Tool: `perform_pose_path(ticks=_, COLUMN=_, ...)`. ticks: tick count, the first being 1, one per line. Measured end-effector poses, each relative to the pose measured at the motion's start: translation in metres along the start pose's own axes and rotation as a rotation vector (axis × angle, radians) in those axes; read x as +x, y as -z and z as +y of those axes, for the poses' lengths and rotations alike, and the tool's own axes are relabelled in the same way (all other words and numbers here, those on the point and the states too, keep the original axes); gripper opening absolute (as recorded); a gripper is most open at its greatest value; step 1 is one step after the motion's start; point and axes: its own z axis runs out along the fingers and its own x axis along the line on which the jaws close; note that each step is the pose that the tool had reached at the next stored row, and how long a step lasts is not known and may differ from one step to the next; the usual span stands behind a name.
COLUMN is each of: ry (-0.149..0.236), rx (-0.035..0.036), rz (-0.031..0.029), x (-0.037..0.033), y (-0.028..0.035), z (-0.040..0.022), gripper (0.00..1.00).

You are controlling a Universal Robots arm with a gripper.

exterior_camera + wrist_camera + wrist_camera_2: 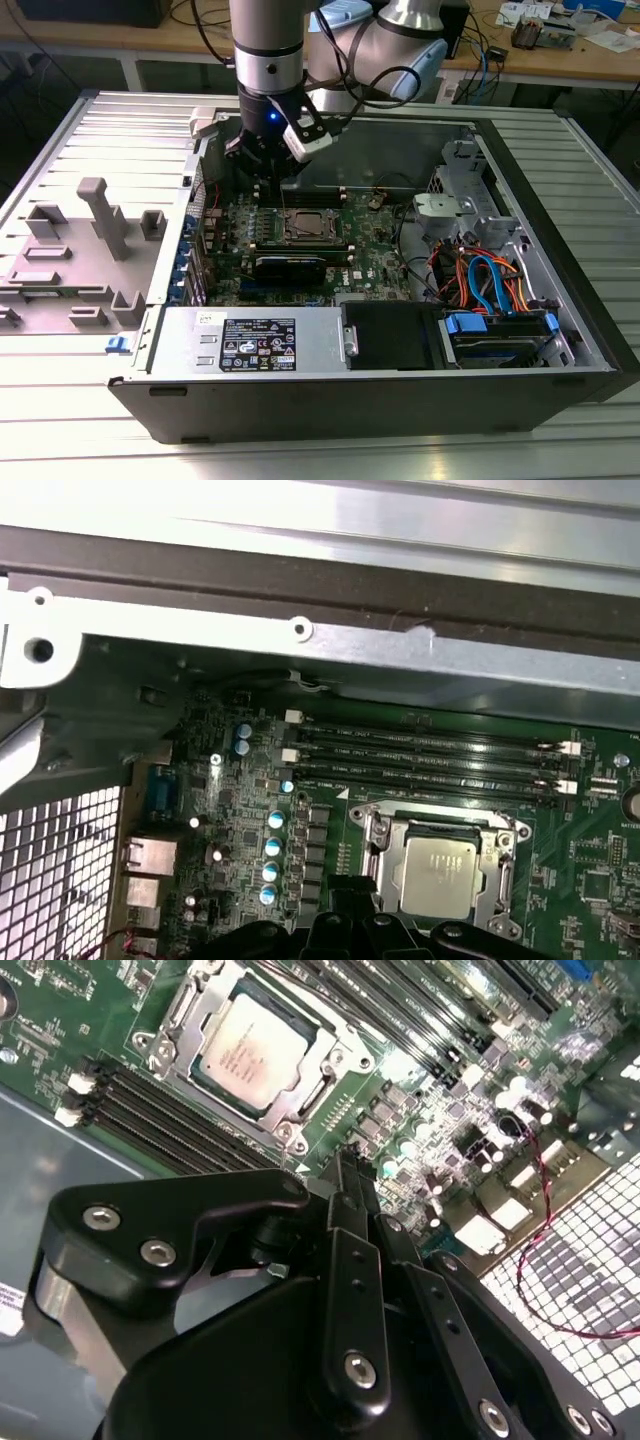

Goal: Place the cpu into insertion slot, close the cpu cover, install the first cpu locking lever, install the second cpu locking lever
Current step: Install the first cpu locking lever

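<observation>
Lying near the pincer (344,1163), the cpu (255,1052) sits socketed.

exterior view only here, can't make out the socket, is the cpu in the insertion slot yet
observer: yes, in the second wrist view the cpu lies flat in the insertion slot, silver top up.
operator: cover up or down
observer: down, the cpu cover lies flat around the cpu, its window framing the silver top.
operator: where's the claw
observer: in the first wrist view the claw is beside a corner of the insertion slot, not over the cpu.
</observation>
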Motion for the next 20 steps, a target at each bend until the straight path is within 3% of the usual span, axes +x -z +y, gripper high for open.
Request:
perform_pose_path(ticks=2, ry=-0.001, rx=-0.0023, rz=-0.0005, x=0.0043, y=-0.001, z=0.0008, gripper=0.11)
perform_pose_path(ticks=6, ry=-0.031, rx=-0.0017, rz=-0.0004, x=0.0043, y=-0.0021, z=0.0021, gripper=0.11)
perform_pose_path(ticks=10, ry=-0.032, rx=-0.0017, rz=-0.0004, x=0.0039, y=-0.0021, z=0.0077, gripper=0.11)
perform_pose_path(ticks=16, ry=-0.032, rx=-0.0017, rz=-0.0004, x=0.0023, y=-0.0021, z=0.0235, gripper=0.11)
perform_pose_path(ticks=20, ry=-0.032, rx=-0.0016, rz=-0.0004, x=0.0021, y=-0.0021, z=0.0252, gripper=0.11)
